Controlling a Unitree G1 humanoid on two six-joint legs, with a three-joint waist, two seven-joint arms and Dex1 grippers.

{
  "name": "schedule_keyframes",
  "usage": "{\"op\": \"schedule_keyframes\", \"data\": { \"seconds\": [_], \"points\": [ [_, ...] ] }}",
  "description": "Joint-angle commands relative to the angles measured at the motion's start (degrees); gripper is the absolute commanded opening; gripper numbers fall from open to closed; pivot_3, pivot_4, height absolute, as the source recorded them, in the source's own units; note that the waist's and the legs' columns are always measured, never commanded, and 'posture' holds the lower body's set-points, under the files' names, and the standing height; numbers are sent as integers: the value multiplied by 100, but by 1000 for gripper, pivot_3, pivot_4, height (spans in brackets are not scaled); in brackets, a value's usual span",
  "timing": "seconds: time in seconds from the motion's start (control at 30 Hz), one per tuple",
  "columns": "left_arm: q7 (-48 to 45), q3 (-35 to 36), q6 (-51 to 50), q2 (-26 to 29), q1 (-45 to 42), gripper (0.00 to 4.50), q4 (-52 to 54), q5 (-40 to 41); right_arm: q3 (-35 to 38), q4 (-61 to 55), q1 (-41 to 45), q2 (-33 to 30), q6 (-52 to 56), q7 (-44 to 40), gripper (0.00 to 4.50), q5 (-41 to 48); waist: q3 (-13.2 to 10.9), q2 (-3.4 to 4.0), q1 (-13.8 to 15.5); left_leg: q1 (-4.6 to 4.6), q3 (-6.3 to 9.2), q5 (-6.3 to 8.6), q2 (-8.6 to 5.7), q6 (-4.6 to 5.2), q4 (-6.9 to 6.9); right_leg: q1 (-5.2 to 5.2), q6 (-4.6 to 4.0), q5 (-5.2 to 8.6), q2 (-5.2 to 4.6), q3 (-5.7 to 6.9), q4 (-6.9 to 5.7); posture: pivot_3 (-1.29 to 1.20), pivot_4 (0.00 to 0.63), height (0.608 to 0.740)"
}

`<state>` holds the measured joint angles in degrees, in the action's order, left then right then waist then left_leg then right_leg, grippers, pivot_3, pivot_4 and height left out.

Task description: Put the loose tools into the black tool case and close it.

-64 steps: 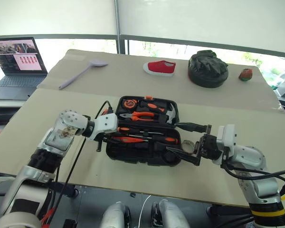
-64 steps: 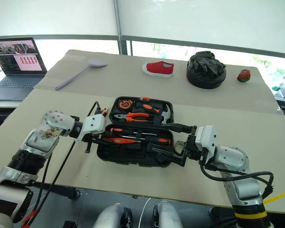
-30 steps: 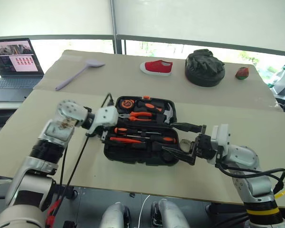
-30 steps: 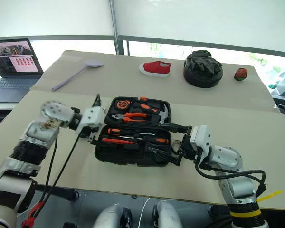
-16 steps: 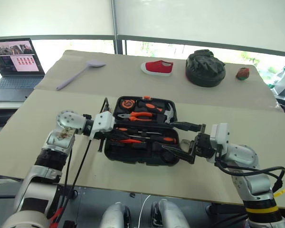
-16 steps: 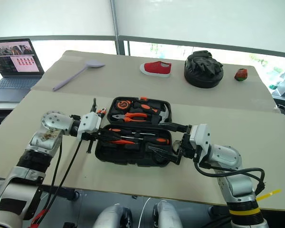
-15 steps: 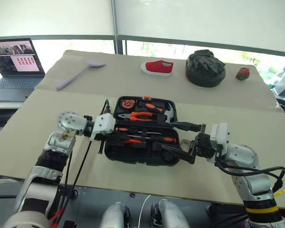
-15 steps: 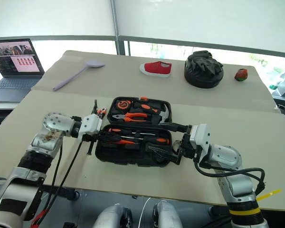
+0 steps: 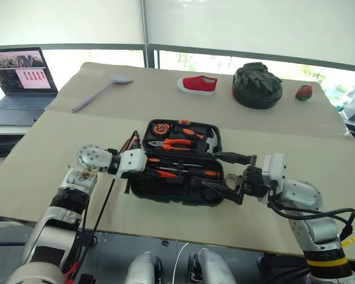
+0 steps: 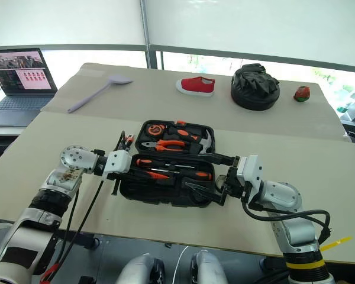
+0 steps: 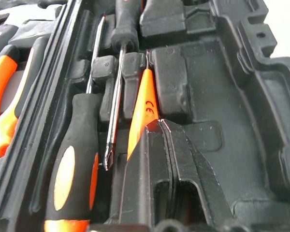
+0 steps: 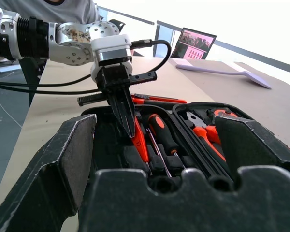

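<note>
The black tool case [image 9: 183, 199] lies open in the middle of the table. Pliers, a hammer and a tape measure fill its far half, and screwdrivers sit in the near half. My left gripper [image 9: 148, 170] is shut, and its tips [image 11: 157, 124] rest on a slim orange screwdriver [image 11: 141, 108] in a slot at the case's left end. A black-and-orange screwdriver [image 11: 75, 169] lies beside it. Another slim orange tool [image 12: 159, 99] lies on the table just outside that end. My right gripper [image 12: 154, 123] stands open at the case's right end, with the small grey tape roll [image 9: 231, 177] on the table between its fingers.
At the back of the table lie a lilac spoon [image 9: 100, 92], a red shoe [image 9: 197, 84], a round black bag [image 9: 257, 86] and a small red-green object [image 9: 305, 92]. A laptop [image 9: 21, 77] stands off the far left. The table's front edge runs just below the case.
My left gripper has come down into the case's left end and shut its fingers onto the orange screwdriver. The right arm has stayed where it was.
</note>
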<state>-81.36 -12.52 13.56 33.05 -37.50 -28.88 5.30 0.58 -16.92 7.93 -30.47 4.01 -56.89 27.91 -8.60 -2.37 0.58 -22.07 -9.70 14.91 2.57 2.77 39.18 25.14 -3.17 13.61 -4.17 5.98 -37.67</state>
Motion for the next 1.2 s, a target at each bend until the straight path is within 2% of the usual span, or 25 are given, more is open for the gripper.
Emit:
{"op": "schedule_keyframes", "data": {
  "seconds": [0.03, 0.3, 0.8, 0.97, 1.07, 1.1, 1.2],
  "points": [
    [164, 145, -274, 12, -71, 39, 205, 119, 76, -211, -14, -33, -51, 18, 4500, 51, 0, 0, 2, -1, 0, 0, 0, 0, 0, 0, 0, 0, 0, 0, 0, 0, 150, 740],
    [305, 260, -826, -22, -4, 39, 450, 363, 12, -185, 2, -13, -20, -7, 4500, 63, 0, 0, 0, -1, 0, 0, 0, 0, 0, 1, 0, 0, 0, 0, 1, 0, 150, 740],
    [639, -98, -734, -118, 158, 39, 61, -205, 42, -145, 25, -40, -22, -16, 4500, 50, 0, 0, 0, 3, 0, 0, 0, 1, 0, -3, 0, 0, -1, -1, 1, 0, 150, 740],
    [653, -115, -711, -154, 270, 39, 176, -112, 49, -154, 31, -41, -26, -13, 4500, 49, 1, 1, -3, 12, 0, 1, 0, 2, 0, -11, 0, 0, -1, -1, 0, 0, 150, 740],
    [857, 235, -1021, -144, 415, 39, 645, 267, 107, -138, -8, -81, -54, -50, 4500, 64, 1, 1, -8, 12, 0, 2, 1, 2, 0, -11, 0, 0, -2, -2, 0, 0, 150, 740],
    [902, 531, -1279, -90, 565, 39, 1031, 644, 177, -125, -55, -121, -85, -86, 4500, 84, 1, 1, -13, 11, 0, 1, 1, 2, 0, -10, 0, 0, -2, -2, 1, 0, 150, 740],
    [1226, 1534, -2011, 23, 1087, 781, 2114, 1752, 423, -99, -225, -256, -161, -232, 4500, 223, 0, 0, -45, 0, 1, 1, 3, 2, 0, -1, -1, 0, -3, -1, 1, 0, 150, 740]
  ]
}}
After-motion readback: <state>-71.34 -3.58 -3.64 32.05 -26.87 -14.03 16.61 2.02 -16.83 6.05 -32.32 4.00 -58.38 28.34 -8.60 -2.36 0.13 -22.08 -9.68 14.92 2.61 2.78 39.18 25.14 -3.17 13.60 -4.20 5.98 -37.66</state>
